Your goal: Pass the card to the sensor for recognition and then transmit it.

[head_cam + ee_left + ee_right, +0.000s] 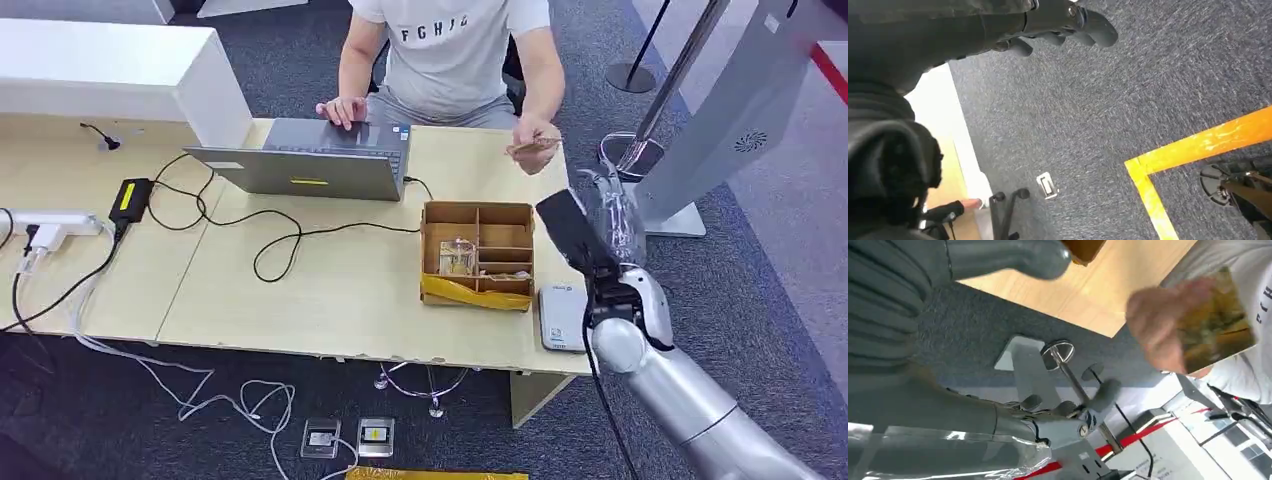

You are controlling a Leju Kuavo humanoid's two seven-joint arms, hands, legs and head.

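Golden card [532, 146] sits in the person's hand [536, 150] over the table; right hand [612, 205] fingers [1100, 395] apart, empty.

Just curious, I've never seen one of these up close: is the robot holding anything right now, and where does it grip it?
No. The right hand is empty, fingers apart. The person's hand holds the card by one edge. The left hand hangs over the carpet, holding nothing.

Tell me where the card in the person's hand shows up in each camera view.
Head view: the card is held by the person's hand just inside the table's far right corner.
Left wrist view: not in it.
Right wrist view: the card, blurred, is in that hand beyond the robot's right hand.
Shared landmark: the table.
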